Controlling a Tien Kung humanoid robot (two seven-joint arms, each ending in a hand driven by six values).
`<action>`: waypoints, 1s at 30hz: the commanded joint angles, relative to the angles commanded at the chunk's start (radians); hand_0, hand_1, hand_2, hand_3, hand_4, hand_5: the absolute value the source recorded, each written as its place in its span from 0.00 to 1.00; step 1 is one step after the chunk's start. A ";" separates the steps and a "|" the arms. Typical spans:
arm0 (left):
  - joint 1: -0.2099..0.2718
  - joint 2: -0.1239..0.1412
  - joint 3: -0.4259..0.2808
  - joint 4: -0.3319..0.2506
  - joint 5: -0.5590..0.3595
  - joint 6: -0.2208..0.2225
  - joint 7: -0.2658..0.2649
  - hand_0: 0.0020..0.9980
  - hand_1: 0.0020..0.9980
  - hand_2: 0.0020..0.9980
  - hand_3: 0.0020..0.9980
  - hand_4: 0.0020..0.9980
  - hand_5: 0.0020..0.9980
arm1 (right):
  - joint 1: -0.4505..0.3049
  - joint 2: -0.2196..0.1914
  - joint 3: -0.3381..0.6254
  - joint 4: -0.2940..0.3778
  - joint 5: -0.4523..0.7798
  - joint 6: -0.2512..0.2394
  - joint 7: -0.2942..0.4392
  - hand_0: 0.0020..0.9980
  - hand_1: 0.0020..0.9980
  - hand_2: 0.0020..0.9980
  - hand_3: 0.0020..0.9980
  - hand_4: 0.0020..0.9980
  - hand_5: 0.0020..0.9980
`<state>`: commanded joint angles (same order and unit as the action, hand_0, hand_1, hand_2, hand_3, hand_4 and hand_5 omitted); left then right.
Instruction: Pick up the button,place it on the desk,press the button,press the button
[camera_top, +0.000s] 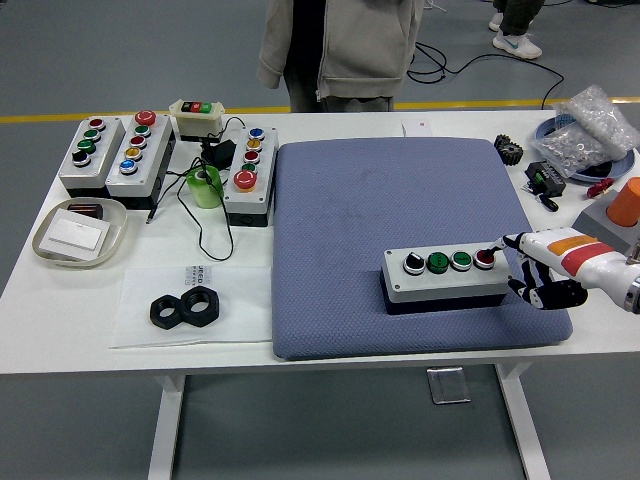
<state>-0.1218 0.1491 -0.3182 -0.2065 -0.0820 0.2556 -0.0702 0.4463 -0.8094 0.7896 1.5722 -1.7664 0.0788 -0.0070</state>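
Observation:
A grey button box (447, 276) with a black, two green and a red button lies on the blue mat (400, 240), near its front right. My right hand (520, 270) reaches in from the right at the box's right end. One extended fingertip (492, 250) touches the red button (484, 258), while the other fingers curl beside the box. It holds nothing. The left arm is out of view.
Several other button boxes (130, 150) stand at the back left beside a green tape roll (205, 186) and cables. A white tray (78, 232) and two black nuts (185, 308) lie at the front left. Bagged parts (590, 130) and an orange cone (626, 200) sit at the right. A person stands behind the table.

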 joint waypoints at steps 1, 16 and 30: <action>0.000 0.000 0.000 0.000 0.000 0.000 0.000 0.75 0.83 0.87 0.83 0.63 1.00 | 0.001 0.001 -0.002 -0.002 0.000 0.001 -0.001 0.31 0.13 0.24 0.76 0.56 0.00; 0.001 -0.001 -0.004 0.000 0.005 0.000 0.001 0.75 0.83 0.87 0.83 0.63 1.00 | 0.007 -0.001 -0.019 0.001 -0.007 0.026 -0.014 0.32 0.14 0.24 0.76 0.57 0.00; 0.000 0.000 -0.003 -0.001 0.005 0.000 0.002 0.75 0.83 0.87 0.83 0.63 1.00 | 0.019 0.002 0.001 0.073 0.000 -0.018 -0.005 0.32 0.13 0.24 0.77 0.57 0.00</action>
<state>-0.1218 0.1496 -0.3214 -0.2070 -0.0769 0.2552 -0.0684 0.4654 -0.8072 0.7909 1.6448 -1.7665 0.0605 -0.0117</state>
